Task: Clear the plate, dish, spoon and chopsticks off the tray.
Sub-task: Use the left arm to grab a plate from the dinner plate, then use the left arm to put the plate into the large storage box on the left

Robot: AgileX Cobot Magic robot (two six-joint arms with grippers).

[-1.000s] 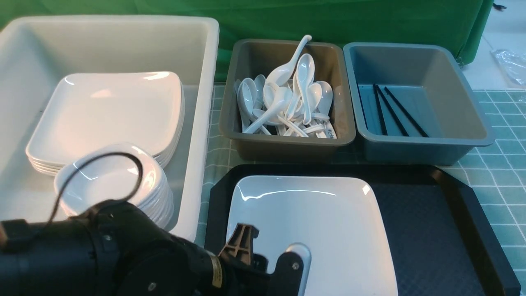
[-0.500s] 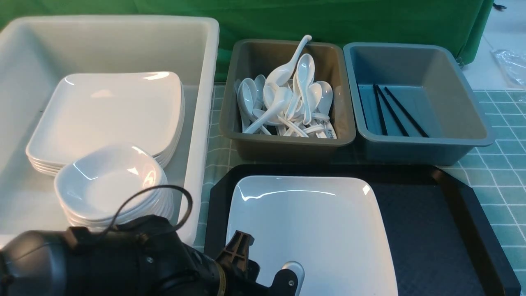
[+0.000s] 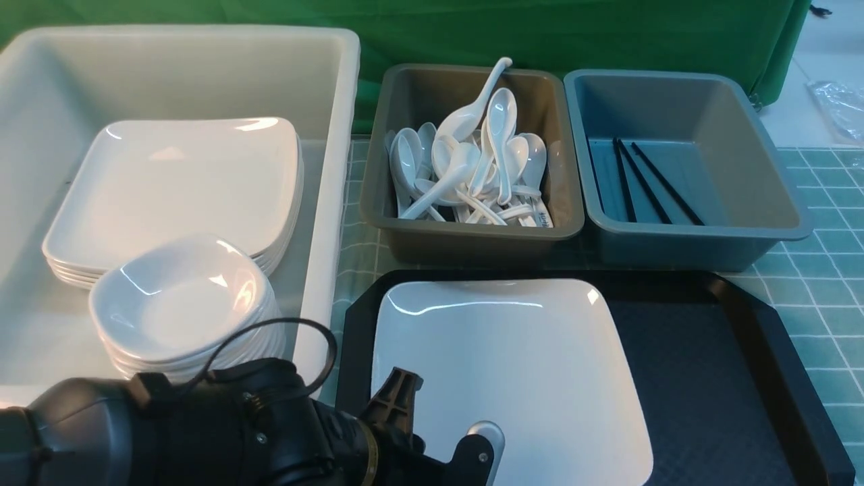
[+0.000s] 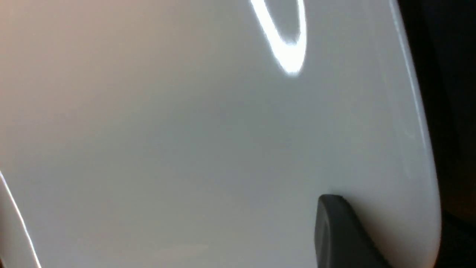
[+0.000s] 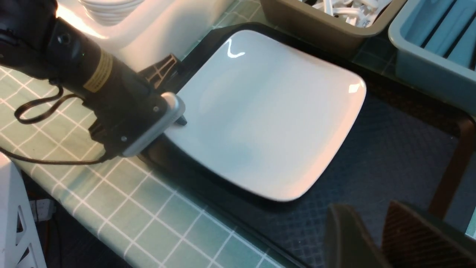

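Observation:
The large white plate [image 3: 513,364] lies on the black tray [image 3: 709,378], its near-left edge raised off the floor. My left gripper [image 3: 442,425] is shut on that edge; one dark finger [image 4: 334,230] presses on the plate's surface [image 4: 186,130]. The right wrist view shows the same grip [image 5: 173,93] on the plate [image 5: 267,111], with shadow beneath it. My right gripper [image 5: 366,223] hovers empty over the tray's bare floor [image 5: 372,149], jaws a little apart. No dish, spoon or chopsticks show on the tray.
A white tub [image 3: 324,202] on the left holds stacked plates [image 3: 175,189] and stacked small dishes [image 3: 182,304]. A brown tub [image 3: 472,236] holds several spoons [image 3: 472,169]. A blue-grey tub [image 3: 695,236] holds chopsticks [image 3: 648,182].
My left arm has moved in lower and closed on the plate's near-left edge. The plate has tilted and shifted slightly left on the tray.

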